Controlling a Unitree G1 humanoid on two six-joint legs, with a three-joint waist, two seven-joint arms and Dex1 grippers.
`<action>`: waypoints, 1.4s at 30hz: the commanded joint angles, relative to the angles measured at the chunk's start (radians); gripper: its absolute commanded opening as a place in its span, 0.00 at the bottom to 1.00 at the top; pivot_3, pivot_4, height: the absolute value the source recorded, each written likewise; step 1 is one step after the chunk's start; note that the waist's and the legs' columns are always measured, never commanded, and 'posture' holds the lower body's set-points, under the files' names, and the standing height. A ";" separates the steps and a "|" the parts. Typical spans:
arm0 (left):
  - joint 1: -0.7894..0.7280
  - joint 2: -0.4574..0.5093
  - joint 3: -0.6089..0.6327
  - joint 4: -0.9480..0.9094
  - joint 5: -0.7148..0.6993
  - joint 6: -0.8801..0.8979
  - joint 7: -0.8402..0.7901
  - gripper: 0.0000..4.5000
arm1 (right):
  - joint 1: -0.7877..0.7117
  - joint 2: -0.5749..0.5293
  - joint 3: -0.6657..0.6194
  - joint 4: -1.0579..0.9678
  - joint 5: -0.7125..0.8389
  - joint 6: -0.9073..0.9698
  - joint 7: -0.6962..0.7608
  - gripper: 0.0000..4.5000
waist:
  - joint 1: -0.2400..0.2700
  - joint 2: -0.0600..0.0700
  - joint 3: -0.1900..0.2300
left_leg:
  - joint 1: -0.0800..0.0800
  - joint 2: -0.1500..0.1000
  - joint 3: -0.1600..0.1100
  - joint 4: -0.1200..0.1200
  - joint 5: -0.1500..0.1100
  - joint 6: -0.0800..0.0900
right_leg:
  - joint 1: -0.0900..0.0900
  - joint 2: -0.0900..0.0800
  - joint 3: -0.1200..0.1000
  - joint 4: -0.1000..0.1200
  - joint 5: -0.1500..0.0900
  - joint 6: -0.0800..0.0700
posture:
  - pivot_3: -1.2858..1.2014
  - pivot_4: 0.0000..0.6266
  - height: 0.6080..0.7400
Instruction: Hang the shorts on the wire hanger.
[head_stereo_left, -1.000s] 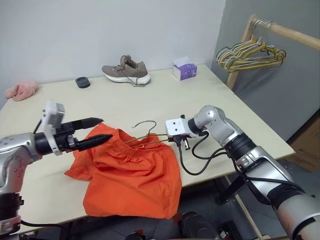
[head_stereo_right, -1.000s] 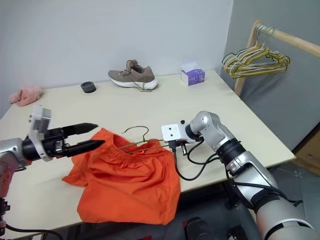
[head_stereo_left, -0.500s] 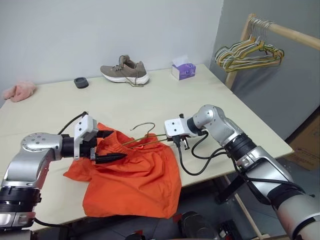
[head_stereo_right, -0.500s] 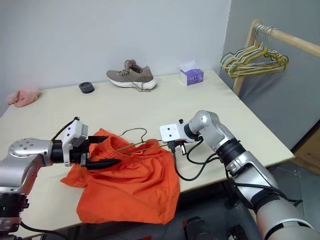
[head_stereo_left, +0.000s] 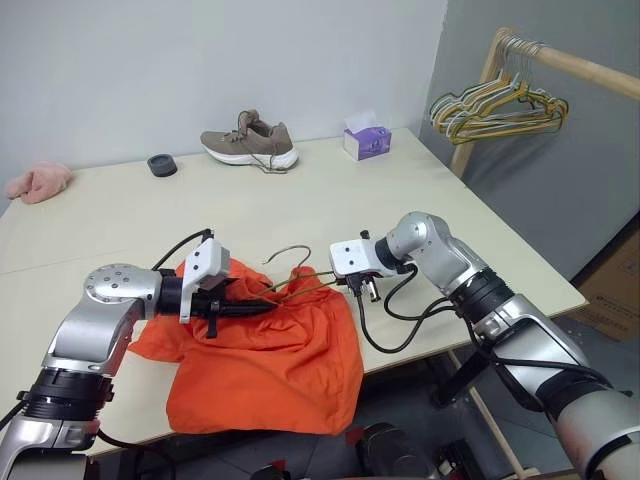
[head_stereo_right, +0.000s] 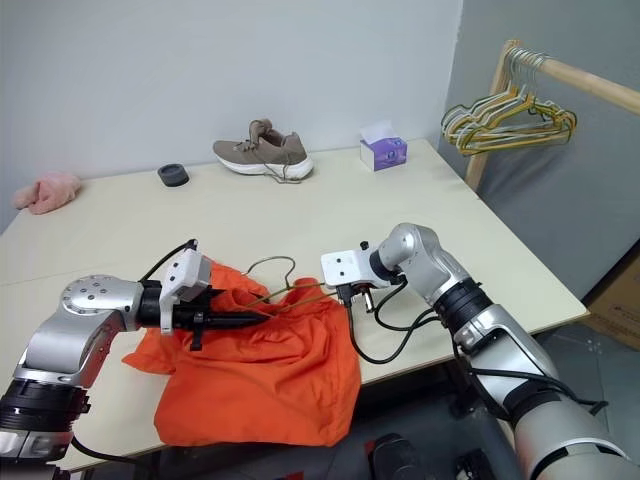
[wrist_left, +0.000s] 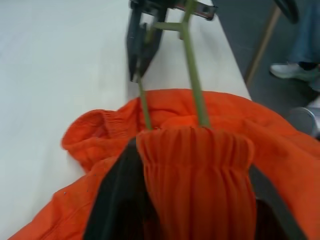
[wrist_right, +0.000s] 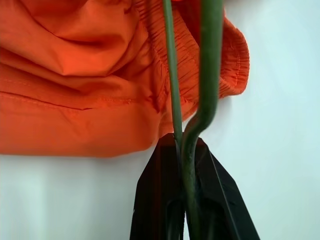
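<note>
The left gripper (head_stereo_left: 238, 307) is closing on the gathered waistband of the shorts (head_stereo_left: 270, 360): in the left wrist view its two black fingers (wrist_left: 122, 200) close around a fold of elastic, with both wires of the wire hanger (head_stereo_left: 290, 268) running into the cloth just beyond. A second ago those fingers stood wide apart and clear of the fabric, off to the shorts' left edge; half a second ago they were down at the waistband, still wider open. So the robot now appears to be getting its hold on the garment, which should let it draw the waistband along or over the hanger.

The right gripper (head_stereo_left: 361, 288) is fully shut on the wire hanger, gripping the bend at its right-hand corner, as the right wrist view shows with the green-grey wire clamped between the black fingers (wrist_right: 160, 200). It has not shifted across the earlier frames.

The shorts lie bunched on the table (head_stereo_left: 420, 200), near its front edge, their lower part hanging over it. The hanger's hook pokes up just behind the waistband, its lower part tucked under the orange cloth. The waistband is now more gathered between the grippers than before.
</note>
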 joint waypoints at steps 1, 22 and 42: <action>-0.006 0.025 -0.006 -0.012 0.047 -0.042 0.008 0.11 | -0.019 0.010 -0.010 -0.046 0.008 -0.003 0.008 0.00 | 0.000 0.000 0.000 | 0.000 0.000 0.000 0.000 0.000 0.000 | 0.000 0.000 0.000 0.000 0.000 0.000 | 0.42 0.00 1.00; -0.036 0.032 0.030 0.138 0.093 -0.042 0.067 0.02 | 0.036 -0.080 -0.053 -0.176 0.039 0.040 0.040 0.73 | 0.001 0.000 0.000 | 0.000 0.000 0.000 0.000 0.000 0.000 | 0.000 0.000 0.000 0.000 0.000 0.000 | 0.42 0.00 1.00; -0.057 0.051 0.275 -0.007 -0.295 0.467 0.129 0.01 | 0.237 0.226 -0.305 -0.307 0.283 0.591 -0.407 1.00 | -0.015 0.000 -0.001 | 0.000 0.000 -0.001 0.000 0.000 0.000 | 0.000 0.001 0.000 0.001 0.000 0.000 | 0.42 0.00 1.00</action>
